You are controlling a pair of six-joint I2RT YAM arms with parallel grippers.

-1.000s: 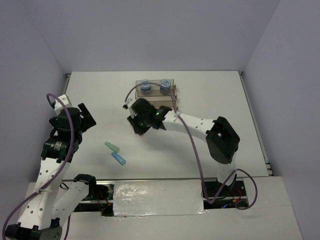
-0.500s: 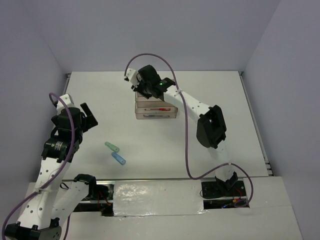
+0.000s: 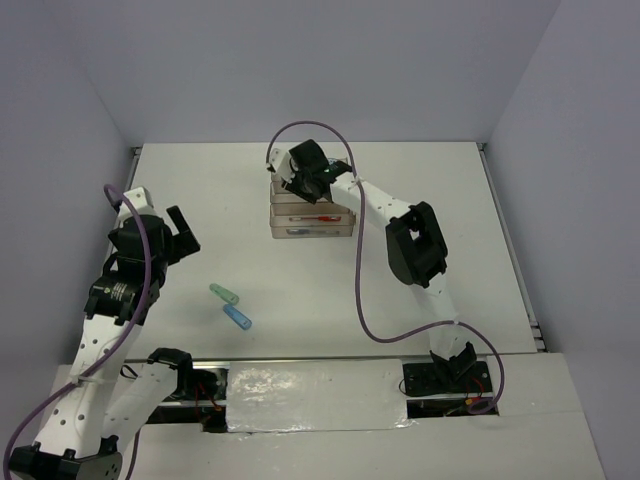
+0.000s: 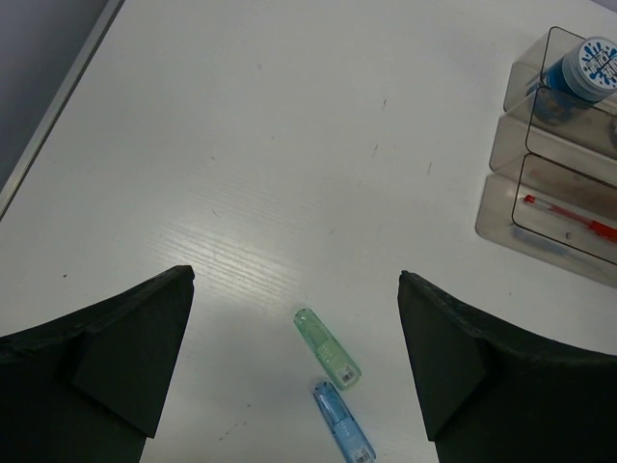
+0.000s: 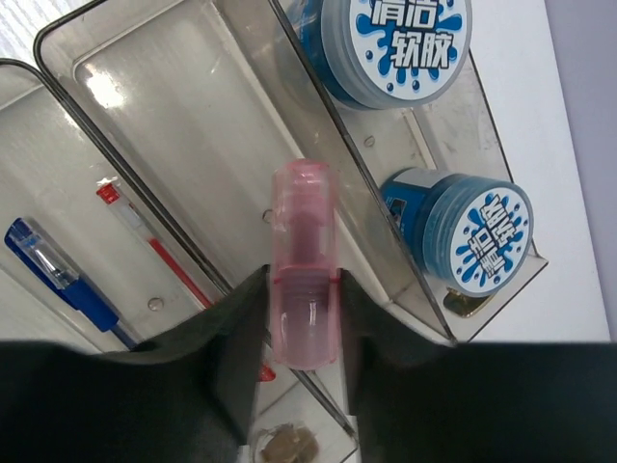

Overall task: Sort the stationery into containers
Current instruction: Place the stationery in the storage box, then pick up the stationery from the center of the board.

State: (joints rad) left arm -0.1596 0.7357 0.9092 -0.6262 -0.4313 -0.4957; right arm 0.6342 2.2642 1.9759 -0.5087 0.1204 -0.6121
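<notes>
My right gripper (image 5: pixel 304 289) is opening slightly around a pink capsule (image 5: pixel 304 241) and holds it over the containers (image 5: pixel 193 145), above the empty tray beside the one with two blue rolls (image 5: pixel 405 43). A red pen (image 5: pixel 145 236) and a blue pen (image 5: pixel 58 275) lie in the trays on the other side. From above, the right gripper (image 3: pixel 300 175) hangs over the far end of the containers (image 3: pixel 310 228). A green capsule (image 4: pixel 326 347) and a blue capsule (image 4: pixel 342 431) lie on the table under my open left gripper (image 4: pixel 296 278), which stands at the left (image 3: pixel 175 232).
White walls close the table at the back and both sides, with a raised edge (image 4: pixel 58 116) on the left. The right arm's purple cable (image 3: pixel 360 290) loops over the table's right half. A small brownish piece (image 5: pixel 284 446) lies in a tray near the right fingers.
The right arm has swung from the table's middle out to the far end of the containers, carrying the pink capsule. The left gripper stays open and has barely shifted.
</notes>
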